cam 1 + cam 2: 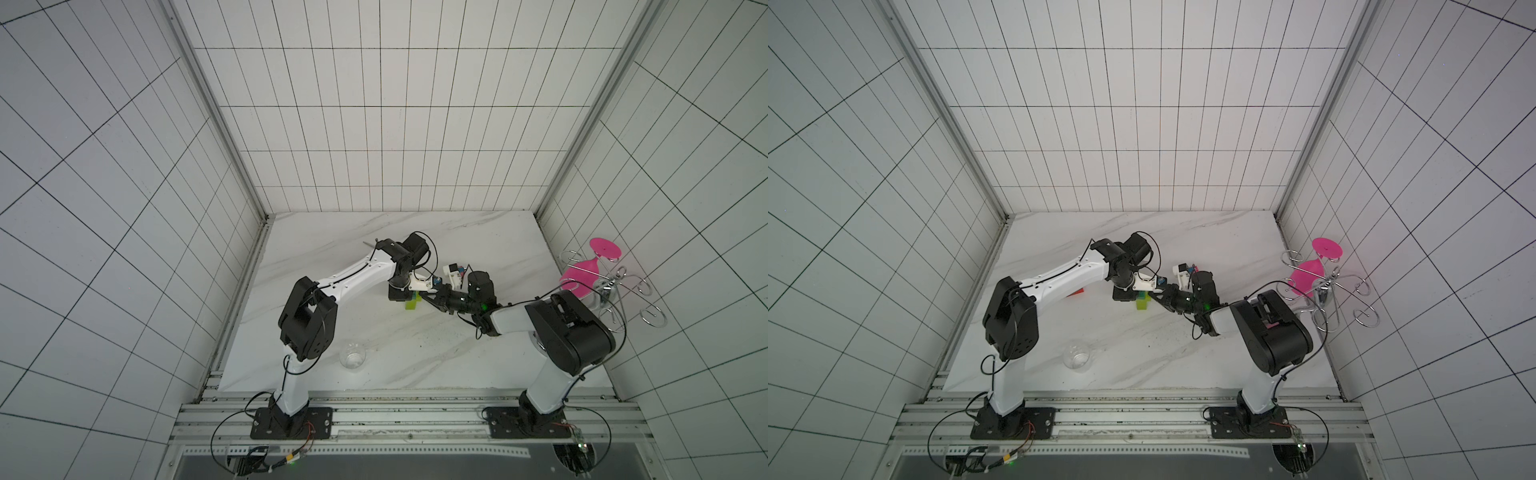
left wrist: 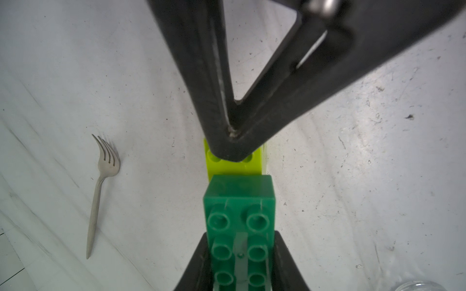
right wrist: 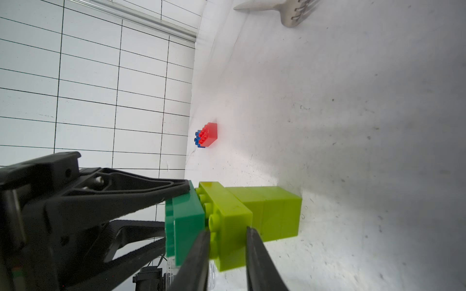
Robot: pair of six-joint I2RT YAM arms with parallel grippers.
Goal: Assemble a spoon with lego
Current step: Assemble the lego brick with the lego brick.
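The partly built spoon stands upright at mid-table, and its lime green stem rests its lower end on the white marble-patterned table. A lime green studded crossbar brick tops the stem.

The right gripper reaches in from the right with its two black fingers pressed against opposite sides of that crossbar brick, pinching it. The left gripper comes in from the left and pinches a dark green studded brick between its fingers. It holds that brick against the crossbar's studded face. In the right wrist view some lime studs show between the two bricks, and I cannot tell whether they are fully seated.

A red brick and a blue brick lie together to the left, under the left arm and a short way from the spoon. A thin silver metal fork lies flat on the far left of the table. A clear glass stands near the front edge. A pink plastic wine glass hangs on a wire rack on the right side of the table.
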